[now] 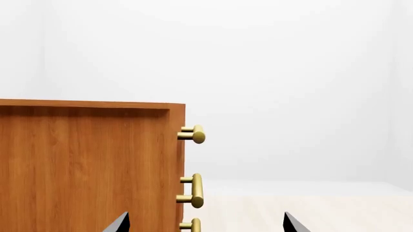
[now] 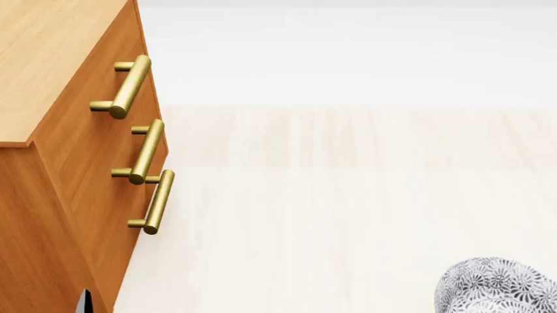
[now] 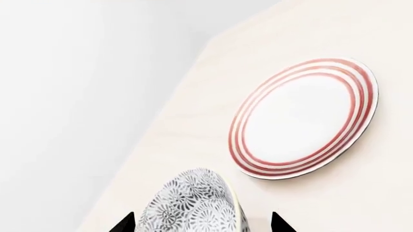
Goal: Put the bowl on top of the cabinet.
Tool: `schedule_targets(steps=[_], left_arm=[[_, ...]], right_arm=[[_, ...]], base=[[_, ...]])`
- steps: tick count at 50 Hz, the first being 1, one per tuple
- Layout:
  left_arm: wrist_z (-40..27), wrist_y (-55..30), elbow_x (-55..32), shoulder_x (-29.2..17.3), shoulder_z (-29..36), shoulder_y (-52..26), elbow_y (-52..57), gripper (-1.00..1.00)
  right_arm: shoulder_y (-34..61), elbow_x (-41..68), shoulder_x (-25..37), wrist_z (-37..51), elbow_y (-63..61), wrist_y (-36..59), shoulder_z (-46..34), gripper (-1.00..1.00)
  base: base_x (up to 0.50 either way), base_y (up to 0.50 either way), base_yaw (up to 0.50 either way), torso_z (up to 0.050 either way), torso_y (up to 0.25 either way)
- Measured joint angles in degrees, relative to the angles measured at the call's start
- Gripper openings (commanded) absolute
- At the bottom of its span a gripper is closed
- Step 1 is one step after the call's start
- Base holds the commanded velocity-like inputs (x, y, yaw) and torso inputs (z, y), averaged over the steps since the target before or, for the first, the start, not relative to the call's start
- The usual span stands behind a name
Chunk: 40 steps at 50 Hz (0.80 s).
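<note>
The bowl [image 3: 193, 203], white with a dense grey-blue floral pattern and a thin yellowish rim, lies between the two dark fingertips of my right gripper [image 3: 202, 223]. The jaws are spread wide, with a small gap on each side of the bowl. In the head view the bowl [image 2: 496, 287] shows at the bottom right, far from the cabinet [image 2: 52, 85]. My left gripper [image 1: 206, 224] is open and empty, facing the cabinet's [image 1: 84, 164] side and front corner. Its lighter wood top is bare.
A flat white plate with red rings [image 3: 303, 118] lies on the pale table [image 3: 361, 203] just beyond the bowl. Three brass bar handles [image 2: 130, 86] stick out from the cabinet's front. The table's edge [image 3: 161, 125] runs close past the bowl.
</note>
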Motion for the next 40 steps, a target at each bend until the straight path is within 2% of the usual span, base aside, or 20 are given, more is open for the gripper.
schedule_targets(steps=[40], left_arm=[[-0.3,0.1,-0.4,-0.4,0.7,-0.7,-0.9,1.00]], right_arm=[[5.1,5.0,1.5,-0.1,8.9,4.5,-2.3,1.00]], base=[[0.00,0.00,0.00,0.000,0.000]])
